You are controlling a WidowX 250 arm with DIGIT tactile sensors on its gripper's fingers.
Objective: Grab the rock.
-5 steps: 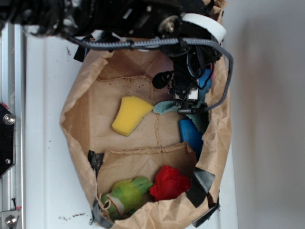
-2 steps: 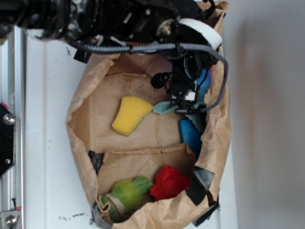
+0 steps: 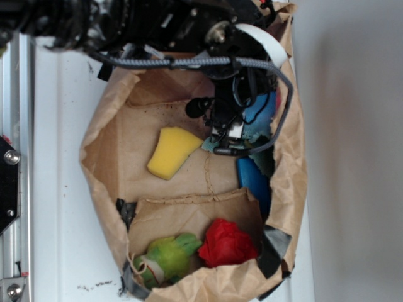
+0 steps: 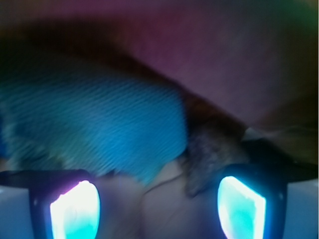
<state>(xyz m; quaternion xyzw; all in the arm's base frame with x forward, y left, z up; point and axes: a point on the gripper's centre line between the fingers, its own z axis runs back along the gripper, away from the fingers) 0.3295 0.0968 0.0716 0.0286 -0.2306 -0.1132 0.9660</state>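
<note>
A: What is the biggest thing in the exterior view?

B: A brown paper bag [image 3: 110,145], lying open on a white surface [image 3: 63,189], with the black robot arm [image 3: 157,25] reaching across its top edge and down inside.

A: And what lies in the bag?

B: A yellow sponge [image 3: 171,151] on the bag's floor near the middle. In a lower pocket sit a green toy [image 3: 167,258] and a red wrinkly ball [image 3: 225,243], side by side and touching. A blue object [image 3: 254,182] lies along the right wall, and a light blue-green cloth [image 4: 94,124] is just under the arm's end.

A: How does the gripper [image 4: 157,201] stand?

B: The wrist view shows its two fingers [image 4: 75,209] spread wide apart, with nothing between them. It hangs low in the bag, just right of the sponge.

A: Where is the rock [image 4: 212,149]?

B: In the wrist view, a small dark rough lump sits just ahead of the right finger, touching the cloth's right edge. In the exterior view the arm hides it.
</note>
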